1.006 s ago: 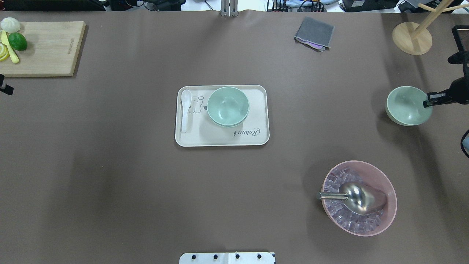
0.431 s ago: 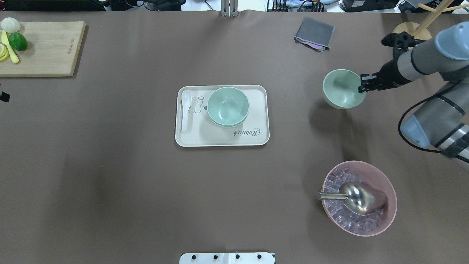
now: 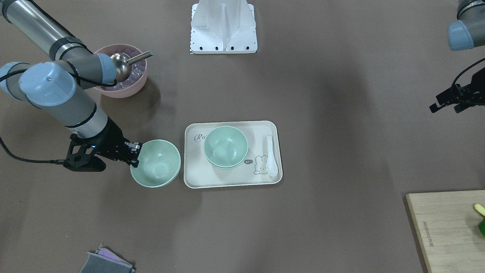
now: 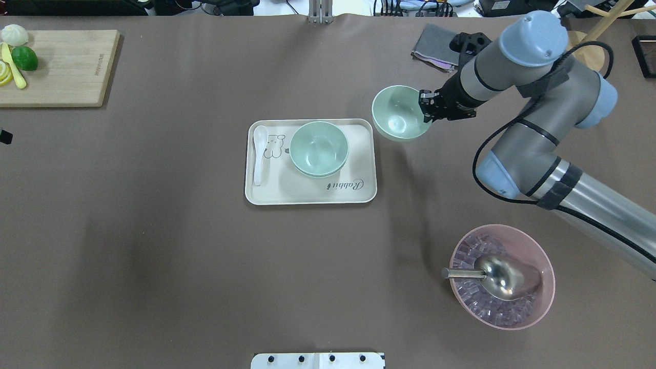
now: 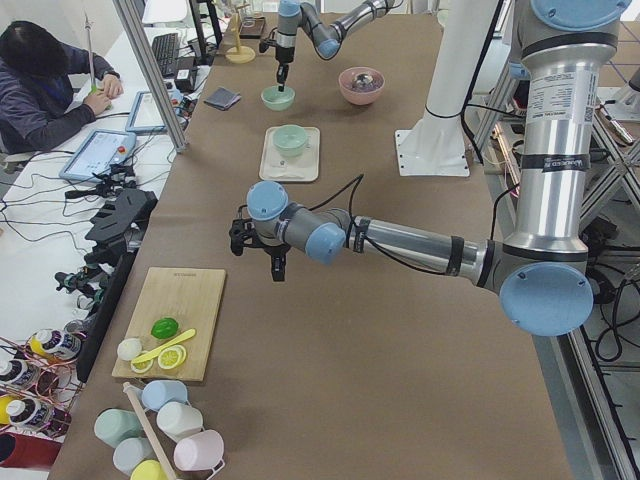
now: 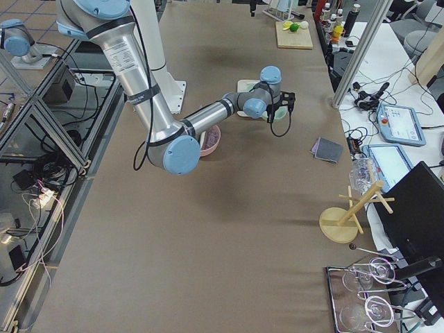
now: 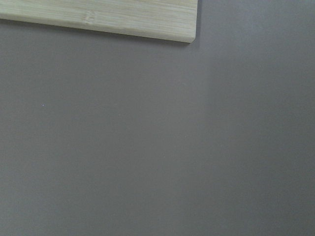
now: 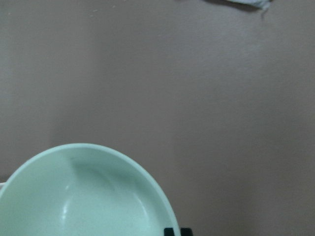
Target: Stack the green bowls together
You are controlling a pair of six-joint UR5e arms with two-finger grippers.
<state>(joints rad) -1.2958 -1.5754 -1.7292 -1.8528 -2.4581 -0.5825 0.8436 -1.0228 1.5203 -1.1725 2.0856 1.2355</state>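
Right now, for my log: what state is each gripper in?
Left gripper: open, empty.
Right gripper: shut on the rim of a green bowl, beside the tray.

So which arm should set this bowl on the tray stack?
Right: the right gripper holds the green bowl by the rim beside the tray; the left gripper hangs empty, far across the table.

1. The overhead camera is looking forward and down from behind the robot's base (image 4: 318,361), the front-facing one is looking steeply down from across, both sharing the tray (image 4: 287,193)
2. Side cameras are looking along the table (image 5: 330,400) from either end
3. Wrist cameras are sitting close: left over table, right over a green bowl (image 8: 88,196)
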